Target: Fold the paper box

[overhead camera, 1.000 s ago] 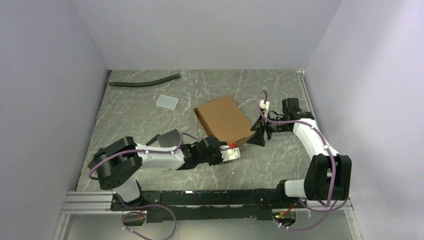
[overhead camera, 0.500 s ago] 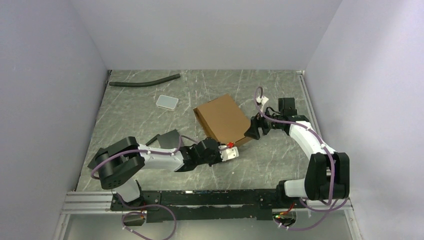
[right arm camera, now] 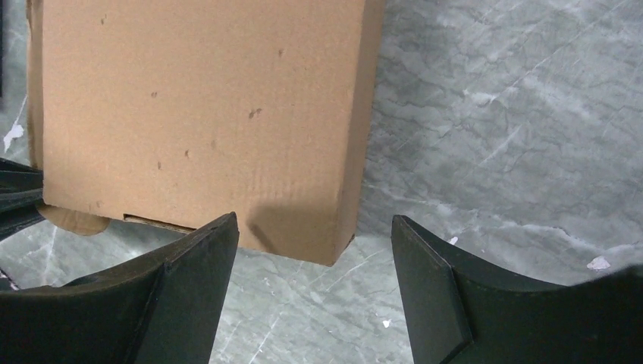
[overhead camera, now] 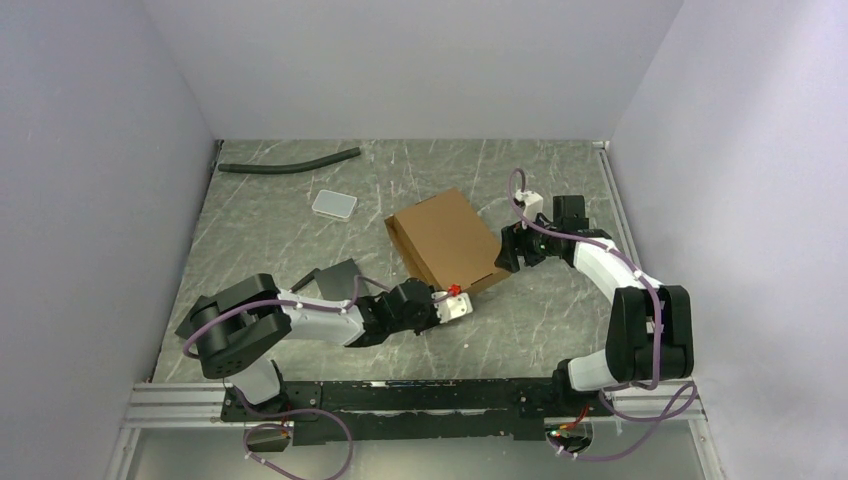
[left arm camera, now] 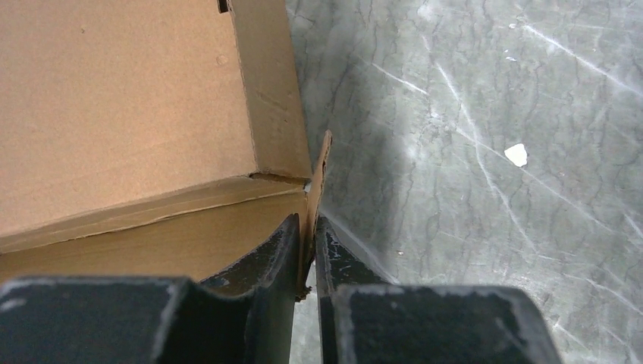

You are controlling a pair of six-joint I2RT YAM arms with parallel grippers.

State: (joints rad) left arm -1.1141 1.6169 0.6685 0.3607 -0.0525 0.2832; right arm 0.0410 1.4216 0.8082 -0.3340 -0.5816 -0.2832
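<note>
Paper box (overhead camera: pixel 447 240) lay skewed near the middle of the grey table (overhead camera: pixel 300 210), looking closed, with one thin flap (left arm camera: pixel 319 163) standing proud at its near corner. Left gripper (left arm camera: pixel 305 227) was pinched onto that flap, fingers almost together with the card between them. Right gripper (right arm camera: pixel 315 227) stood wide apart, holding nothing, jaws straddling the box's right-hand corner. Risk, as judged: a hard pull could tear or crease the flap, or drag the light box round, since nothing pinned it. Left arm lay low, stretched along the table. Right arm reached inward, elbow bent, wrist dipped toward the box.
</note>
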